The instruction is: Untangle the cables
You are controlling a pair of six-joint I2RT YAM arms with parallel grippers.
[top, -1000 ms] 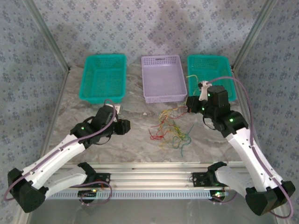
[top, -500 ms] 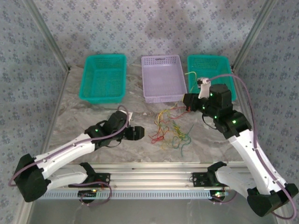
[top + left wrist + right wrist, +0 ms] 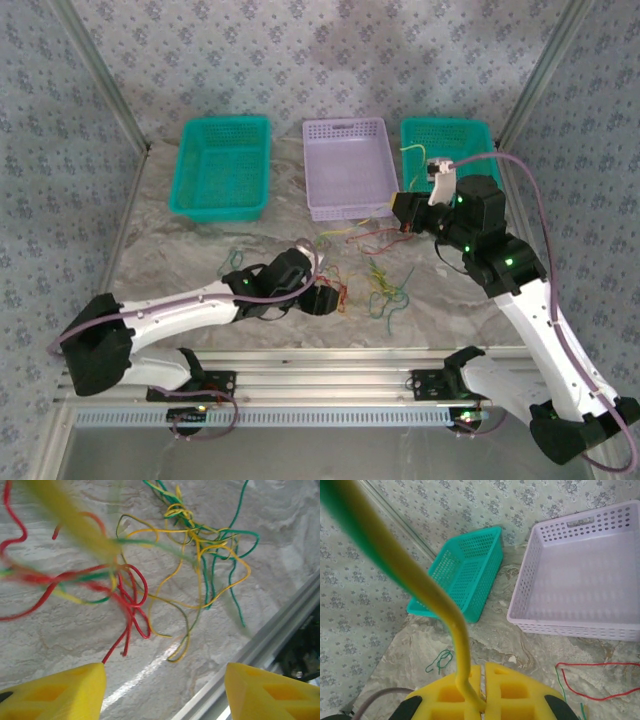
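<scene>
A marbled desk (image 3: 180,250) sits inside flower-patterned walls (image 3: 300,60), an aluminium rail (image 3: 330,372) along its near edge. At the far edge stand a teal basket (image 3: 225,122), a lilac basket (image 3: 345,126) and a second teal basket (image 3: 445,124). The cables (image 3: 385,285) lie tangled mid-desk, one green strand (image 3: 237,260) apart to their left. The left pincer (image 3: 325,297) gapes wide beside the tangle; the right pincer (image 3: 482,680) is clamped on a yellow-green cable (image 3: 435,600) near the lilac basket
</scene>
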